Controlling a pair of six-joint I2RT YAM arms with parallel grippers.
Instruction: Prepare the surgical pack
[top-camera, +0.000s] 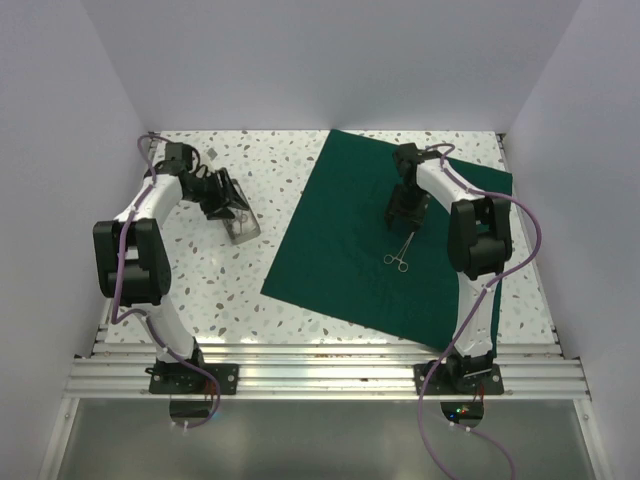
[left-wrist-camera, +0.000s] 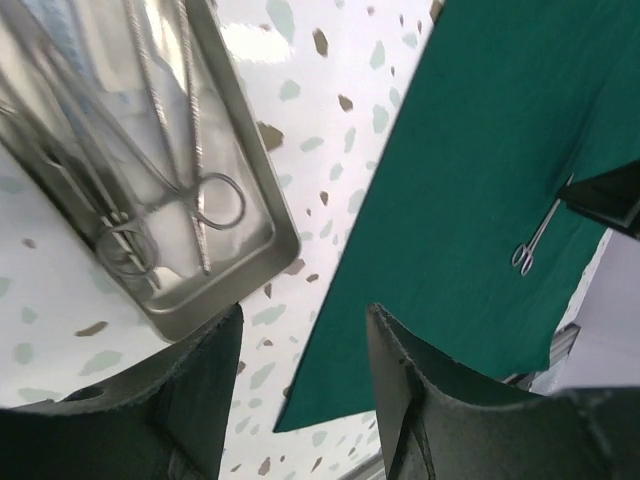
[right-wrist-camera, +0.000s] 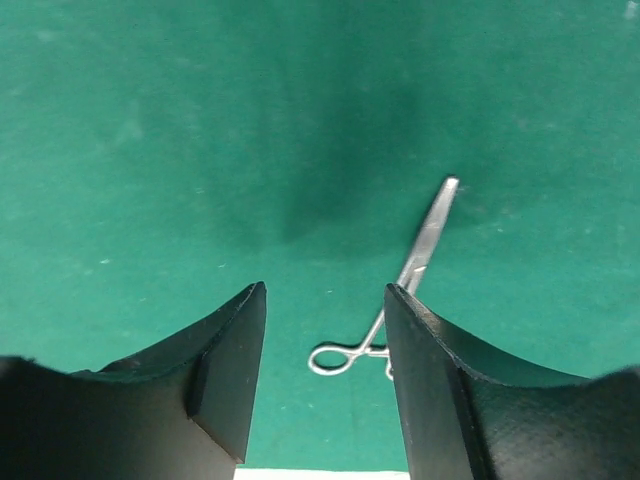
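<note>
Cannot count the instruments (left-wrist-camera: 175, 190) in the metal tray (left-wrist-camera: 245, 250): overlapped, slightly blurred, cropped with the tray by the top and left edges of the left wrist view. From above, see only the tray's near end, rest hidden under left tool (top-camera: 225, 205). Lose part of the forceps (right-wrist-camera: 425, 240) handles behind a finger (right-wrist-camera: 440, 400) of right tool (right-wrist-camera: 325, 370). Too small from above to tell tip type. Most surgical pack (right-wrist-camera: 200, 150) borders out of frame in right wrist view.

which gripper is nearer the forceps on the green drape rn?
Right. The right gripper hangs over the green drape, right by the tip end of the forceps. The left gripper is off the drape, at the metal tray on the table's left.
</note>
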